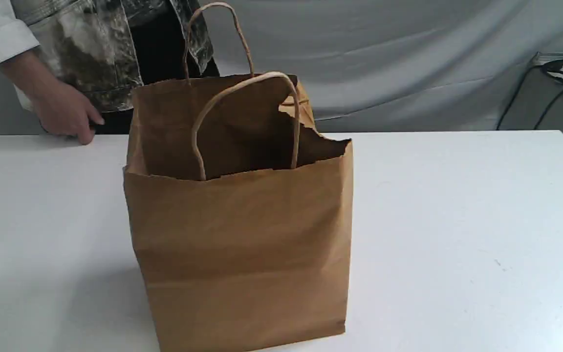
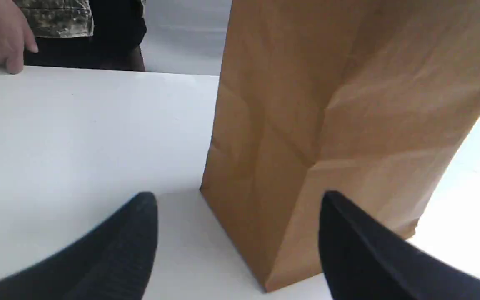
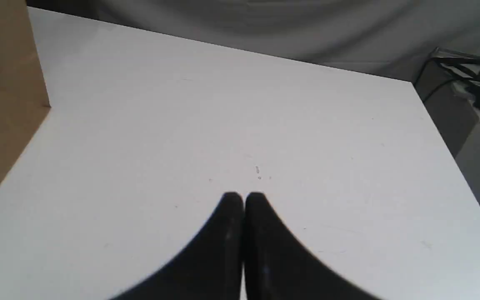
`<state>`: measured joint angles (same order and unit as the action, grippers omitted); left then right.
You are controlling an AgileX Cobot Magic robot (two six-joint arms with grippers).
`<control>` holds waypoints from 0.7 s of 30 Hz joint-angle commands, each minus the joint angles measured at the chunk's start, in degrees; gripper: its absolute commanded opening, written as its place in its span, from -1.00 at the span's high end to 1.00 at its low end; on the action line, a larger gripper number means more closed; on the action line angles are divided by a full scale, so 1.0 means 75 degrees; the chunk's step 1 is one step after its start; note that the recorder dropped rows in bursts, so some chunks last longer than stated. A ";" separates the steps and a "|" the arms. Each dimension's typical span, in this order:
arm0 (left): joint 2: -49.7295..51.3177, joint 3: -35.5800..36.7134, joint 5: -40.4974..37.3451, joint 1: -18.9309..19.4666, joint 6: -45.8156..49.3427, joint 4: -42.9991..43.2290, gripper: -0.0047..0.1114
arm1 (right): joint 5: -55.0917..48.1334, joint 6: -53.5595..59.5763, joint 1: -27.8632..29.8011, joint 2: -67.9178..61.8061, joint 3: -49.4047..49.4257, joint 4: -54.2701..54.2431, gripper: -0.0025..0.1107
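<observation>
A brown paper bag (image 1: 242, 249) with two twisted paper handles (image 1: 242, 93) stands upright and open-topped on the white table (image 1: 457, 220); its rim is torn at the right. Neither gripper shows in the exterior view. In the left wrist view my left gripper (image 2: 240, 200) is open, its black fingers (image 2: 136, 233) spread before the bag (image 2: 340, 116), whose near bottom corner lies between them without touching. In the right wrist view my right gripper (image 3: 244, 198) is shut on nothing, hovering over bare table (image 3: 265, 116) well away from the bag (image 3: 2, 91).
A person in a patterned jacket (image 1: 96, 44) stands behind the table at the back left, one hand (image 1: 64, 115) resting on its far edge. A grey box with black cables (image 1: 560, 83) sits beyond the table's right end. Grey cloth hangs behind.
</observation>
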<state>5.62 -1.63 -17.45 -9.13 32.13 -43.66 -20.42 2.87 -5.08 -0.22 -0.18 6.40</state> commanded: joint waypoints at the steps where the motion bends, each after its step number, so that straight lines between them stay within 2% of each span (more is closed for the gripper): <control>1: -0.0016 0.0015 0.0106 -0.0002 -0.0024 -0.0068 -0.09 | 0.0044 0.0011 0.0055 0.0029 0.0024 0.0040 0.96; 14: -0.0016 0.0015 0.0124 -0.0002 -0.0024 -0.0068 -0.09 | 0.0044 0.0011 0.0055 0.0029 0.0024 0.0040 0.96; 18: -0.0016 0.0167 0.1399 -0.0002 -0.0088 0.0873 -0.09 | 0.0044 0.0011 0.0055 0.0029 0.0024 0.0040 0.96; 21: -0.0016 0.0218 0.1978 -0.0002 -0.0088 0.0910 -0.09 | 0.0044 0.0011 0.0055 0.0029 0.0024 0.0040 0.96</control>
<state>5.62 -0.31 -5.90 -9.13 32.01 -37.62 -20.42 2.87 -5.08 -0.22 -0.18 6.40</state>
